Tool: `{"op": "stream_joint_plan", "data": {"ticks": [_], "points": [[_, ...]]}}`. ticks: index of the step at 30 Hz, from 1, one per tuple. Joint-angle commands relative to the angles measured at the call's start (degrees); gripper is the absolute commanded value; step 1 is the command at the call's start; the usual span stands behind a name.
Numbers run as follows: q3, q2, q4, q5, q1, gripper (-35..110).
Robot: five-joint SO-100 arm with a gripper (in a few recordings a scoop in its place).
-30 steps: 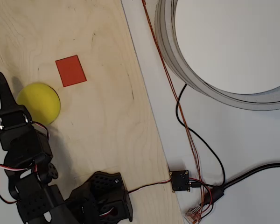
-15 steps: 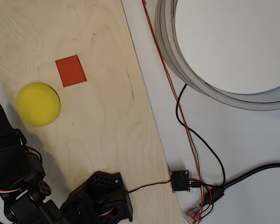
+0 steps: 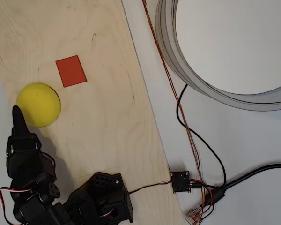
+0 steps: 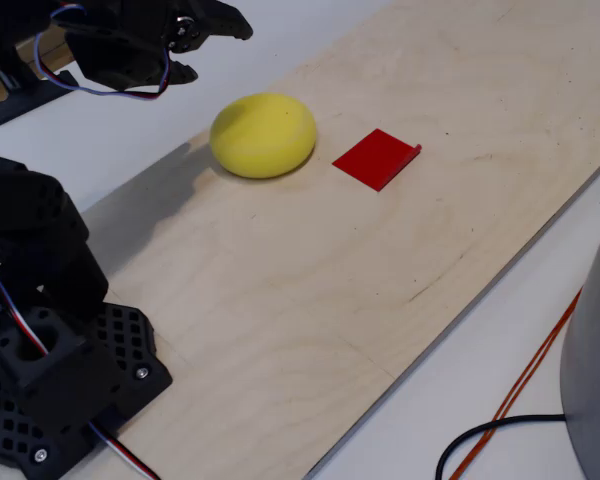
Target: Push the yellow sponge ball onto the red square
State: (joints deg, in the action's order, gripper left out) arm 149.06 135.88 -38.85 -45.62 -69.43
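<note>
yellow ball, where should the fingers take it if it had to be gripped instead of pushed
Probably across its widest middle, coming straight down from above. The ball is a round, slightly squashed foam lump resting on the board, so its sides are free all round. The gripper sits at its lower-left edge in the overhead view, and the red square lies apart, up-right.

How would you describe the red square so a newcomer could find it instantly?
Start at the long pale wooden board running across the white table. Partway along it sits the yellow sponge ball; the red square lies just beside it, apart. It is the flat orange-red patch, smaller than the ball.
</note>
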Motion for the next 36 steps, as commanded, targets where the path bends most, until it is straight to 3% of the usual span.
{"op": "stream_joint_plan", "data": {"ticks": [1,7,22,36], "points": [[0.3,1.1,-0.2,-0.8,-1.4,28],[1.5,-0.6,1.1,-1.1,-1.6,28],[5.8,-10.4,17.8,-1.0,-2.3,28],[3.3,-19.7,22.5,-1.0,-3.9,27]]}}
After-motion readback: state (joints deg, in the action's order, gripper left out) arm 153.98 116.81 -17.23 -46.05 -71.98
